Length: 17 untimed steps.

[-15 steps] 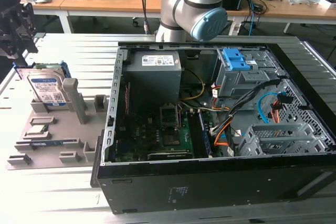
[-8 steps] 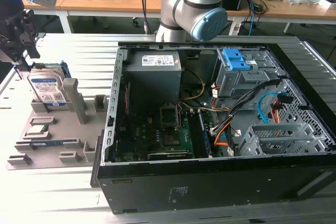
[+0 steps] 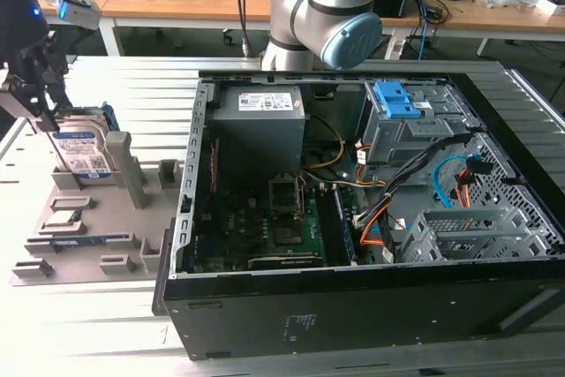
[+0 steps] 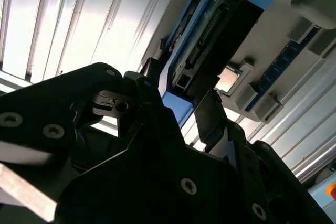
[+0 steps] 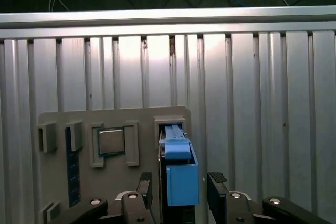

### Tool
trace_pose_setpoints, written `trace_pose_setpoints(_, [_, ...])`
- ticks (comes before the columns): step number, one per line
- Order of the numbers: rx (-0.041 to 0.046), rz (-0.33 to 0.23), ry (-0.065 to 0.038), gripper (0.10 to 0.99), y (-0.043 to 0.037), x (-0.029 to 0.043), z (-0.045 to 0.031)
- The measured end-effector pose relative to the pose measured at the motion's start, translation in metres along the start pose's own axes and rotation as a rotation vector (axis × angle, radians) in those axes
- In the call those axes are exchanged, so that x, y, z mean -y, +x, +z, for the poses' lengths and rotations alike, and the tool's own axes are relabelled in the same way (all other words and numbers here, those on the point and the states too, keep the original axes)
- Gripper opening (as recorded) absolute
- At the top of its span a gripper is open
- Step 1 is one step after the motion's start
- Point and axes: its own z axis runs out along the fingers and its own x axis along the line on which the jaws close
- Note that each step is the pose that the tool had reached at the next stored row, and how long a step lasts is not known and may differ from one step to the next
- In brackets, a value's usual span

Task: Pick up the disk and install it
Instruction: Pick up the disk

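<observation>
Pickup looked to be the step in hand. The tool [image 5: 180, 186] hung with its fingers [image 5: 216, 184] spread wide either side of the disk [image 5: 178, 150], seemingly not yet gripping. The disk stood on edge in a grey tray [image 3: 88, 222] on the counter [image 3: 132, 77], beside the open case [image 3: 353, 218]. A grasp would call for closing squarely on its flat faces.

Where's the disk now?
Exterior view's left: the disk stands on edge in the grey holder tray, beside the computer case, flanked by the open gripper.
</observation>
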Motion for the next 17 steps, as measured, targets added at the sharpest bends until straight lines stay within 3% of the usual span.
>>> trace_pose_setpoints(7, [-0.0002,-0.001,0.000,0.541,-0.0004,0.0002,0.0155])
trace_pose_setpoints(17, [-0.0007,-0.002,0.000,0.541,-0.0014,0.0006,0.0220])
